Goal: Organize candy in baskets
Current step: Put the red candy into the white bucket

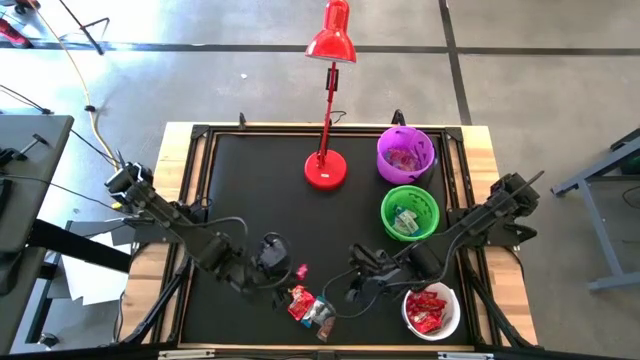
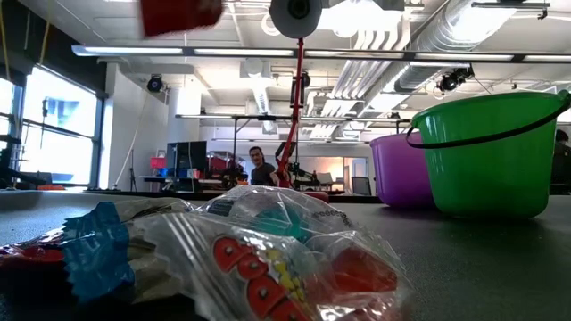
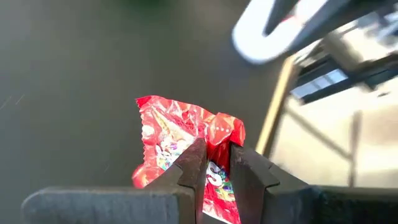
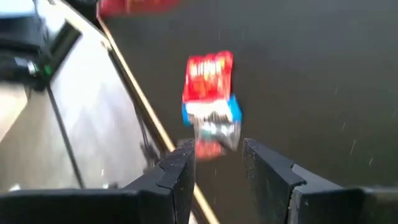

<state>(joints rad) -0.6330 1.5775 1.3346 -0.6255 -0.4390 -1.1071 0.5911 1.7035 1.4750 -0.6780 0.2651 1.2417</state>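
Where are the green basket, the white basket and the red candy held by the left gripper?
green basket point(image 1: 385, 205): high view, on its left rim.
white basket point(image 1: 455, 318): high view, on its right rim.
red candy point(image 3: 171, 127): left wrist view, on the crinkled wrapper above the fingers.

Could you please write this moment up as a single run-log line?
left gripper: shut on red candy, over mat | right gripper: open, empty, near candy pile | white basket: red candies inside

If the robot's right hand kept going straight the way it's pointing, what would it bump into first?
Probably the little candy pile straight ahead. The right hand is open, and the silvery wrapper at the pile's near end lies closest to its fingers. Depth is hard to judge.
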